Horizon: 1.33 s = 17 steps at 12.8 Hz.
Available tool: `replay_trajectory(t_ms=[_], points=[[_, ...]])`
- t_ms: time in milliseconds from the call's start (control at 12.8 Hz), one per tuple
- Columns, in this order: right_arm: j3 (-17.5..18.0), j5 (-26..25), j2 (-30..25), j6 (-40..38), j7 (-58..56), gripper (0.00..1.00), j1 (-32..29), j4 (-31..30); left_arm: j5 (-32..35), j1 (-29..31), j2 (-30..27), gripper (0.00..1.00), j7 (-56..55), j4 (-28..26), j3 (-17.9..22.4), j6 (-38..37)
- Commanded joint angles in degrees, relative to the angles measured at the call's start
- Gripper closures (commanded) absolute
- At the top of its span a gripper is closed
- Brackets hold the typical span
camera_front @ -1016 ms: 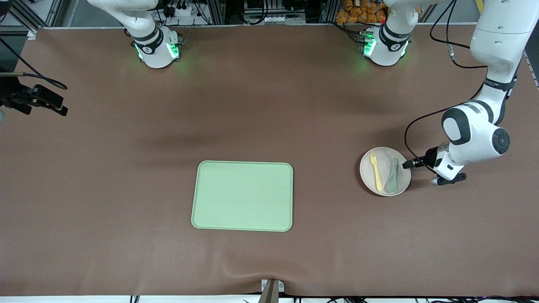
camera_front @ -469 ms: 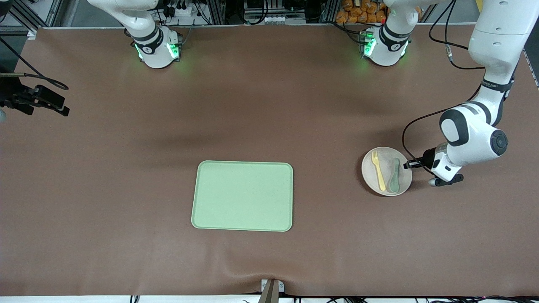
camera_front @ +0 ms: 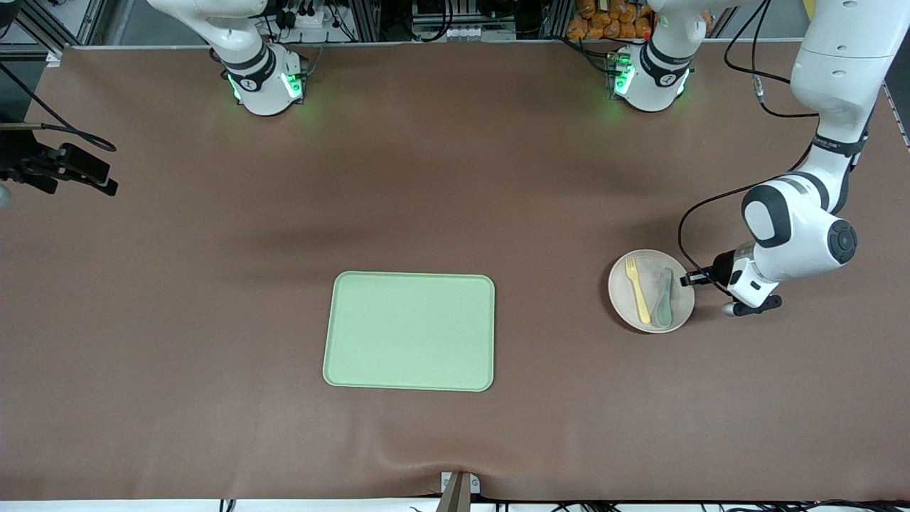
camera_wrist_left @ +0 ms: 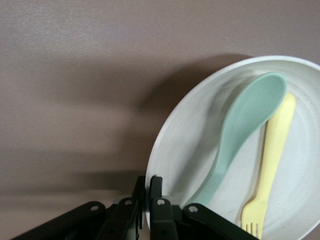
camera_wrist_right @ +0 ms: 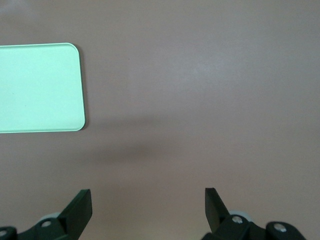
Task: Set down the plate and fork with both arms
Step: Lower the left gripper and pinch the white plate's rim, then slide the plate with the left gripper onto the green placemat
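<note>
Two white arms stood with their green-lit bases along the top edge of the surface, a broad brown mat that filled nearly the whole front view. Past that edge the room showed metal framing, cables and a stack of orange items near the left arm's base. A rectangular light green tray lay flat near the middle of the surface, closer to the front camera's edge than to the bases.

Toward the left arm's end of the surface sat the plate, small, round and pale, at about the same depth as the tray and well apart from it. On it lay a teal-green spoon and the fork, side by side, the spoon on the side nearer the left arm's end. In the left wrist view the spoon's bowl and the fork's handle pointed the same way.

The left pincer was down at the plate's rim on the side toward the left arm's end, its fingers drawn narrow, one on each face of the rim, clamping it.

The right pincer waited high over the bare surface at the right arm's end, spread wide and holding nothing; a corner of the tray showed in its wrist view.
</note>
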Motion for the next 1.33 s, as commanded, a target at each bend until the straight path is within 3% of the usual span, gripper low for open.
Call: replay_trajectory(t_ms=[0,235,547,704,938,1251], points=[[0.84,1.09,0.27,-0.71,-0.94,0.0,-1.59,0.64,-1.29,0.58,0.69,1.0,0.5,1.17,-1.55,-0.59],[0.84,1.09,0.27,-0.79,-0.94,0.0,-1.59,0.64,-1.2,0.23,0.34,1.0,0.94,6.08,-2.69,-5.25],[0.84,1.09,0.27,-0.79,-0.94,0.0,-1.94,0.64,-1.11,-1.26,0.25,1.0,-0.98,14.52,-8.74,-11.21],[0.84,1.09,0.27,-0.79,-0.94,0.0,-1.94,0.64,-1.2,-4.93,0.95,1.0,-6.06,19.09,-9.9,-16.31],[0.84,1.09,0.27,-0.79,-0.94,0.0,-1.94,0.64,-0.41,-11.09,1.57,1.0,-16.27,22.09,-9.9,-17.03],[0.84,1.09,0.27,-0.88,-0.94,0.0,-1.94,0.64,-1.38,-17.16,10.33,1.0,-20.57,32.53,-10.16,-17.03]])
